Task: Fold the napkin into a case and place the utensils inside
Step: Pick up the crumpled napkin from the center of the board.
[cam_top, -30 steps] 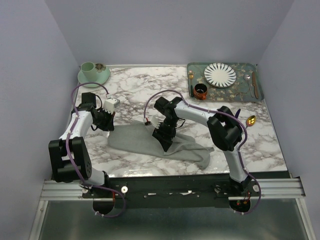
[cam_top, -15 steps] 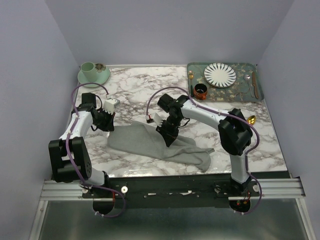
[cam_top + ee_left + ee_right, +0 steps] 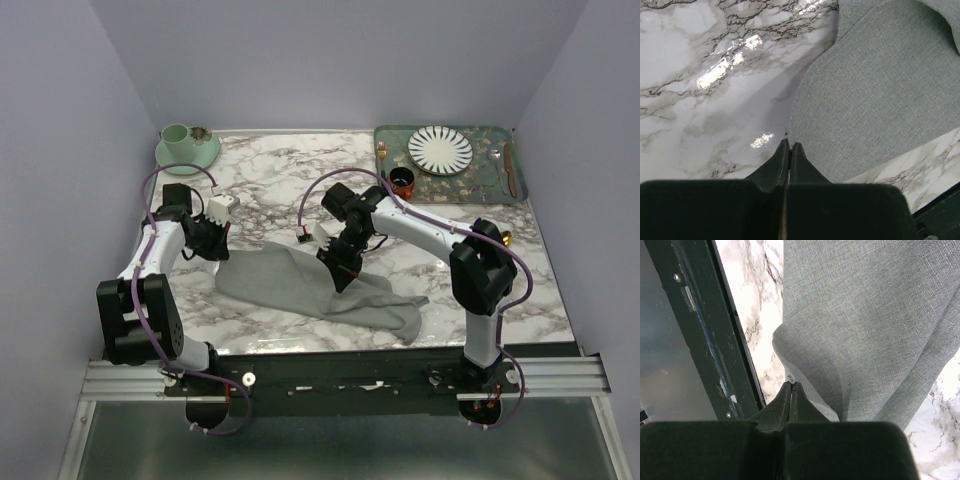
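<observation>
Slip risk: the grey soft cloth napkin (image 3: 300, 285) was held only at the very tips on the left side, so it would likely slide out on a lift or tug.
Fold risk: the right gripper sat empty above a doubled-over edge. Both layers might drag together and the fold come out crooked.
Pull risk: if the left arm moved away, its pinch would probably let go.
Left gripper (image 3: 789, 146): jaws pressed together, pinching the napkin's left edge right at the marble.
Right gripper (image 3: 791, 386): jaws pressed together, empty above the curled napkin edge near the table's front rail.
Napkin place: rumpled flat on the white veined marble tabletop (image 3: 280, 175), between the two arms, not yet a case.
Utensils: gold-orange spoon bowl (image 3: 507, 237) peeked out behind the right arm, well apart from the napkin. The blue-handled one was not visible.
</observation>
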Tool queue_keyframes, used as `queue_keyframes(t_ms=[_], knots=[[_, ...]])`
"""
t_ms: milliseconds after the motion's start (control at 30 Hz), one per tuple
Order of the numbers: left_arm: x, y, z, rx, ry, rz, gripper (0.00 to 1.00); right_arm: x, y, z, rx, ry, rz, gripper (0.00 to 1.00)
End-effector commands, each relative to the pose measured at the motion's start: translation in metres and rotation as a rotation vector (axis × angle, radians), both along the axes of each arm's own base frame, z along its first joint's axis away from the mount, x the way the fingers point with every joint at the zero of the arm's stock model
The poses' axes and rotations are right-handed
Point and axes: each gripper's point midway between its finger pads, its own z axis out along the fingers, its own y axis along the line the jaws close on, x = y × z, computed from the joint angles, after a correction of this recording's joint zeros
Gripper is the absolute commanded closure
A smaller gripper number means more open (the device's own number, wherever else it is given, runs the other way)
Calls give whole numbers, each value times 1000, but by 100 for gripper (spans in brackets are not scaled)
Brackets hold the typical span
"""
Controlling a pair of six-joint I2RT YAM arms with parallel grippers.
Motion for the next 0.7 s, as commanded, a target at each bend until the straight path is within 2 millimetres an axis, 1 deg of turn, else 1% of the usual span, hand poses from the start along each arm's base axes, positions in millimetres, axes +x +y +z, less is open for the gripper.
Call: queue_keyframes(t_ms=[0, 33, 133, 233, 267, 300, 367, 433, 533, 633, 667], knots=[[7, -5, 7, -39, -15, 5, 100, 3, 7, -9, 10, 8, 5, 99], [8, -6, 6, -47, -15, 7, 100, 4, 10, -14, 8, 16, 4, 99], [9, -7, 3, -54, -6, 10, 100, 4, 12, -24, 2, 33, 6, 99], [9, -6, 1, -52, -1, 10, 100, 2, 11, -33, -10, 54, 11, 83], [9, -6, 0, -53, 3, 12, 100, 0, 10, -37, -12, 64, 19, 67], [9, -6, 1, -54, 1, 11, 100, -2, 11, -37, -7, 72, 22, 62], [9, -7, 0, -56, 3, 9, 100, -3, 11, -41, -7, 93, 25, 59], [10, -7, -1, -57, 5, 10, 100, -7, 12, -48, -13, 123, 32, 59], [9, -7, -2, -58, 9, 12, 100, -5, 15, -54, -16, 137, 34, 58], [7, -7, -4, -56, 11, 13, 100, -5, 18, -55, -9, 147, 37, 58], [7, -7, -4, -55, 10, 10, 100, -5, 19, -54, -3, 152, 41, 55]])
